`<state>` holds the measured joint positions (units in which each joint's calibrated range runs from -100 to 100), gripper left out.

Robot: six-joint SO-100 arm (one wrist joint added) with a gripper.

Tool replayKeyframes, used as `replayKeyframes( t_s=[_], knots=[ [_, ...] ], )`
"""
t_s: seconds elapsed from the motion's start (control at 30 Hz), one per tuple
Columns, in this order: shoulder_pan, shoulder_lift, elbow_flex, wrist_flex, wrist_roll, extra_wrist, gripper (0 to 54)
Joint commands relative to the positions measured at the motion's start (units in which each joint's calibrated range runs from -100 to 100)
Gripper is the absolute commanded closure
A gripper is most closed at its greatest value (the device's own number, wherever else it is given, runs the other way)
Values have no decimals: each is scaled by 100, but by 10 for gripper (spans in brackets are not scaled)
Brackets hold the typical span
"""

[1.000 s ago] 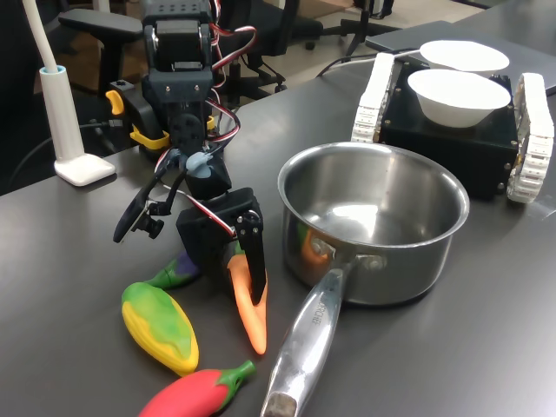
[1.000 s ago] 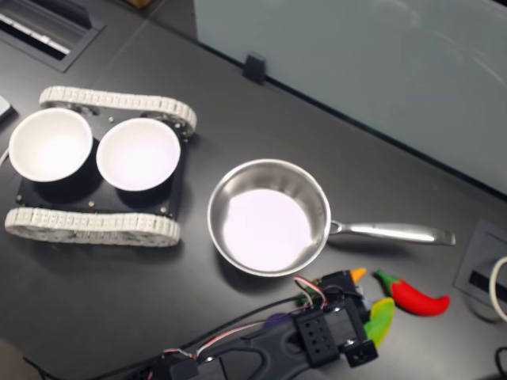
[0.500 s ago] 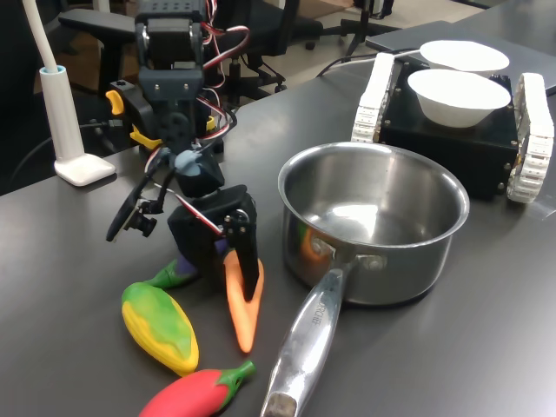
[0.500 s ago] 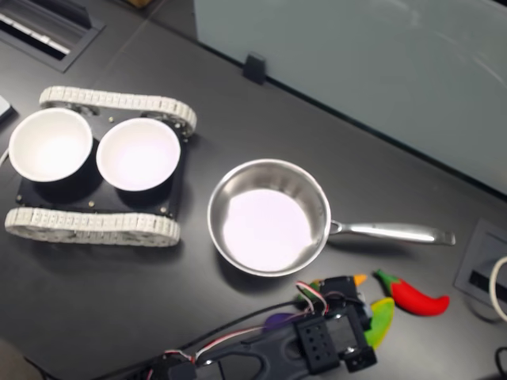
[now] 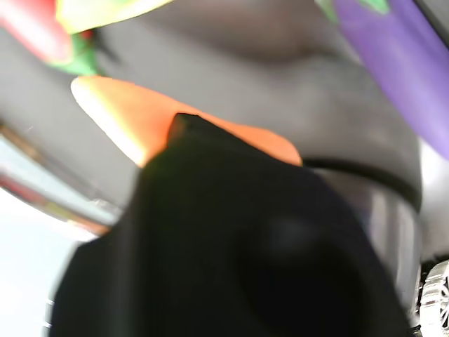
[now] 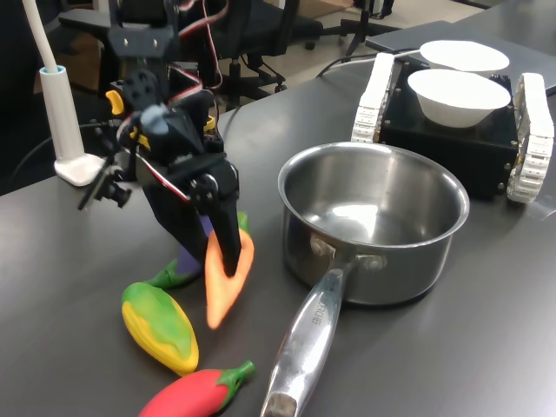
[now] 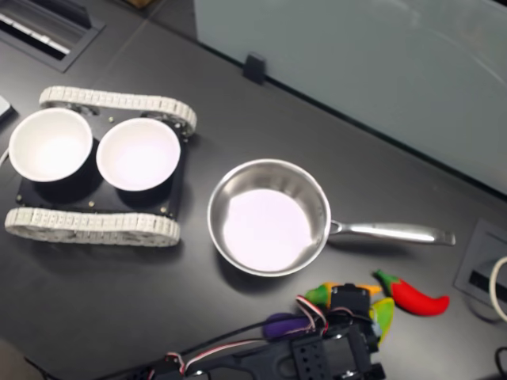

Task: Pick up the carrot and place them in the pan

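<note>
Jaws closed on the carrot [image 6: 228, 271], gripping near its thick stem end, so the tip hung down and clear of the counter [image 6: 452, 347]. That hold left the long tapered part free, which I'd judge suits dropping it point-first into the pan [image 6: 373, 221].

Carrot was in the air, just left of the pan in the first exterior view, apart from its wall. In the wrist view the orange body [image 5: 140, 123] ran out past the dark jaw, with the pan's steel rim close by.

Below the carrot on the counter: corn [image 6: 159, 327], chili [image 6: 191, 393] nearer the camera, and a purple toy [image 6: 178, 271] partly hidden behind the arm. All lay left of the pan handle [image 6: 306, 343], which pointed toward the near edge.

In the second exterior view the arm covered most of the carrot; an orange tip [image 7: 369, 289] showed beside the chili [image 7: 413, 295], and the green top and orange shoulder on the gripper's other side.

Far right: two white bowls [image 6: 459, 76] on a tracked base, well away from the work.

Judgement: lift done, carry over the rim not yet made.
</note>
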<state>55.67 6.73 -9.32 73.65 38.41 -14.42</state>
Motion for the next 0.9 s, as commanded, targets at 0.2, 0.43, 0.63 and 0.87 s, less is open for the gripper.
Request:
replayKeyframes(
  t_s=[0.2, 0.43, 0.63, 0.87],
  knots=[
    [213, -948, -1271, -52, -1026, -172, 531],
    [248, -1285, -1390, -128, -1309, -373, 531],
    [133, -1631, -1290, -145, -1538, -449, 531],
    [179, -2103, -790, -640, -2271, -651, 531]
  ],
)
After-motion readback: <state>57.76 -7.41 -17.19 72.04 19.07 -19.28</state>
